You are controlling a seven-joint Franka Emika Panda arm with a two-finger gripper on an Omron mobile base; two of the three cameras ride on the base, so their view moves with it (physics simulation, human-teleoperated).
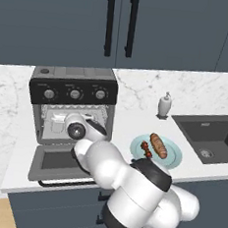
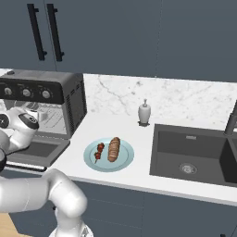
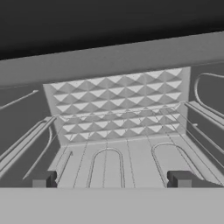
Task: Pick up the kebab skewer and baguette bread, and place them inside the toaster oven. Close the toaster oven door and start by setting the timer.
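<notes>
No legible text, brand, number or sign anywhere. Faint pale specks around the three knobs on the black control panel (image 1: 72, 93) of the toaster oven (image 1: 75, 75), upper left of frame, possibly dial markings, too small to read.

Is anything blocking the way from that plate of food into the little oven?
Nothing visible does. The toaster oven door hangs open, and the counter between the toaster oven and the plate holding the kebab skewer and baguette bread is bare.
</notes>
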